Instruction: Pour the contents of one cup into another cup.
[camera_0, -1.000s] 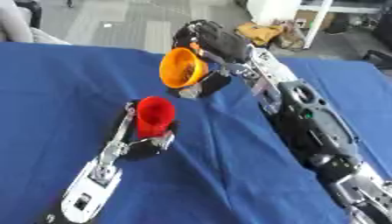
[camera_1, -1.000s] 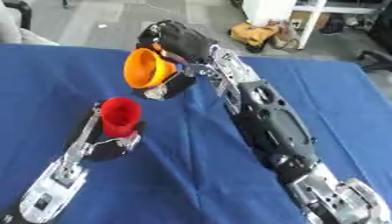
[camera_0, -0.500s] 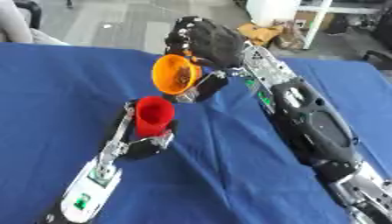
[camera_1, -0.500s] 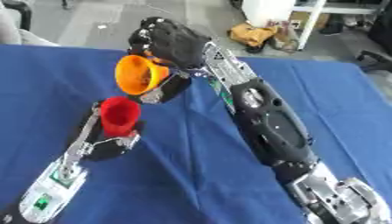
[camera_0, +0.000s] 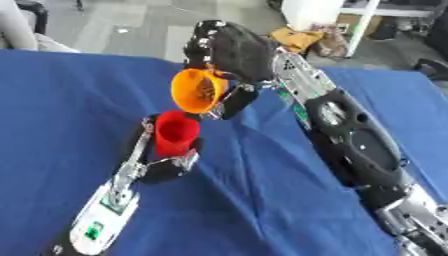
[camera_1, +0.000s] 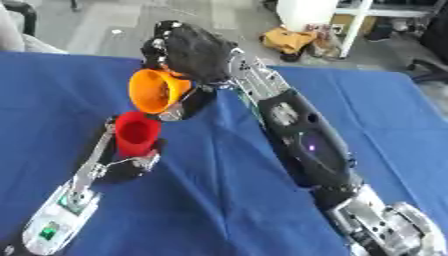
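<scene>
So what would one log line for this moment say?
right hand: holds orange cup tipped above red cup | left hand: grips red cup upright | surface: blue cloth

Black right hand (camera_0: 232, 52), black forearm shells with silver round joints, silver left forearm with green marking

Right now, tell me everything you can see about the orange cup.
The orange cup is a plain, plastic-looking cone-shaped cup, wide at the rim and narrowing toward the base. The right hand has its fingers curled round it and holds it in the air, tipped on its side so the open mouth faces the camera. It hangs just above and slightly behind the red cup, which the left hand holds upright above the blue table.
</scene>
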